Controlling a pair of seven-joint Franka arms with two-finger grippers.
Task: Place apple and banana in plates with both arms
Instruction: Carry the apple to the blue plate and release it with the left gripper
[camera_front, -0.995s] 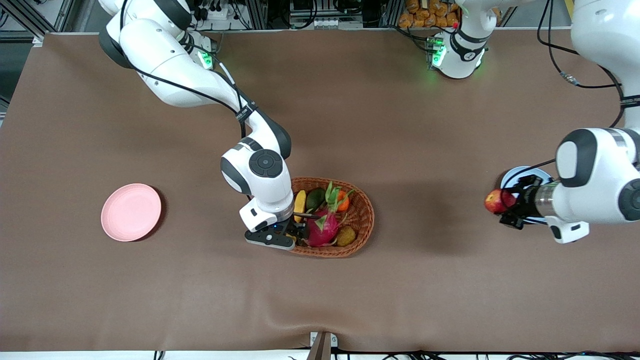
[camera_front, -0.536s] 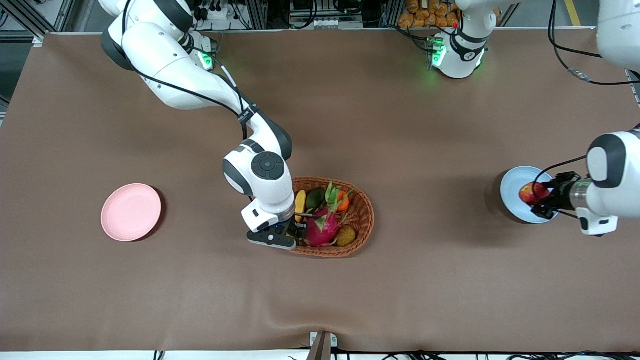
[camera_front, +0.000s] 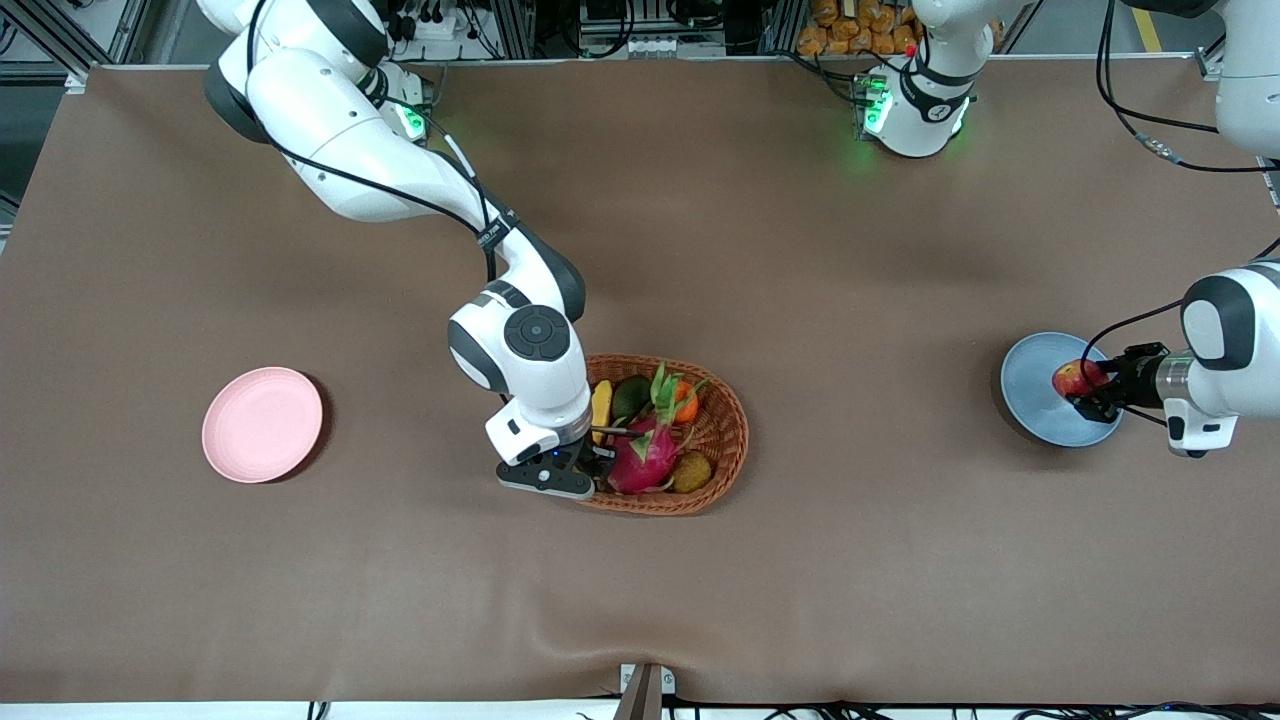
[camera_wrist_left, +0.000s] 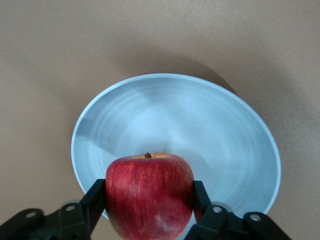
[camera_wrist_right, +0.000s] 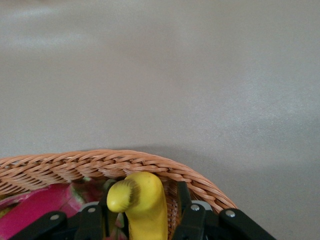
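Left tool (camera_wrist_left: 149, 212) over the light blue plate (camera_front: 1030, 400), fingers (camera_wrist_left: 95, 202) flanking the apple (camera_wrist_left: 149, 195), hard to tell whether pinching or just let go. Right tool (camera_wrist_right: 142, 220) down inside the wicker basket (camera_front: 725, 430), fingers (camera_wrist_right: 182, 200) flanking the banana (camera_wrist_right: 145, 205), gap or contact unclear, woven rim just beside. Dragon fruit (camera_front: 645, 455), tangerine (camera_front: 686, 405) and a green fruit (camera_front: 630, 398) crowded alongside. Pink plate (camera_front: 262, 424) bare toward the right arm's end of the table (camera_front: 850, 250), wide brown cloth open between basket and both plates.
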